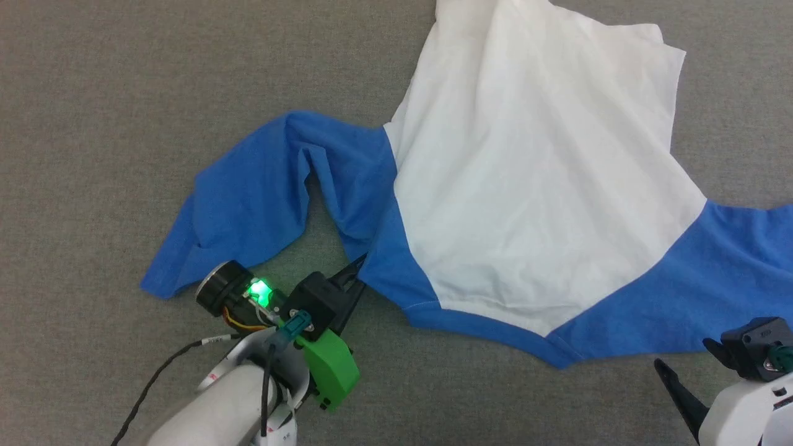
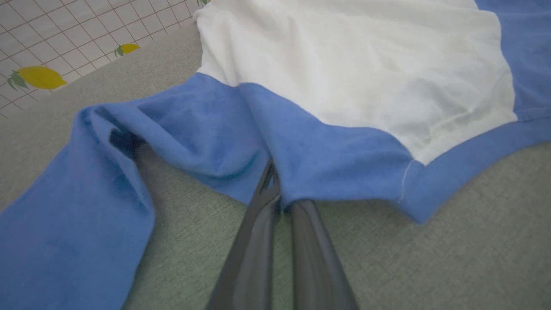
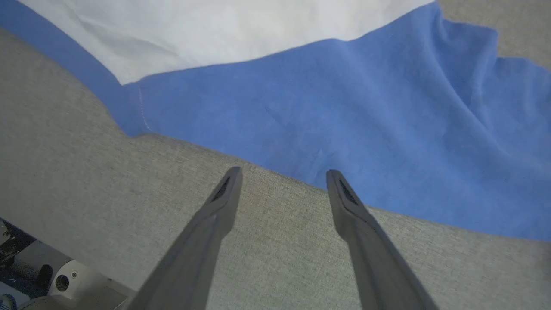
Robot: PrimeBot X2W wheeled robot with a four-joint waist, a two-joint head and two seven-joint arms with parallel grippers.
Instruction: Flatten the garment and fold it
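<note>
Left hand (image 1: 356,272): closed. Both fingers (image 2: 258,232) are pressed together at the tips, pinching the near blue edge of the shirt (image 1: 526,186). The bite sits where the sleeve (image 1: 248,204) on this hand's side meets the blue band (image 1: 483,328) along the shirt's near edge. The fabric bunches into a soft fold just ahead of the tips.

Right hand (image 3: 282,172): fully open, fingers spread wide, holding nothing. It is over the bare grey tabletop (image 3: 107,181). Its tips reach about the near edge of the other sleeve (image 3: 387,129); whether they touch the cloth cannot be told.

Shirt: lies on the tabletop ahead of both hands. Its long axis, sleeve to sleeve, runs crosswise, from outboard of the left hand to past the right hand. The white body (image 1: 533,161) spreads away from the hands, ahead of the gap between them, with creases across it. The sleeve by the left hand is bent: it runs away from the pinch, folds over, and comes back, its end lying just outboard of that hand's wrist. The other sleeve lies rumpled ahead of the right hand and extends outboard.

Far ahead and left of the left hand, past the tabletop's edge, lies a white checked cloth with yellow lemons (image 2: 38,77).
</note>
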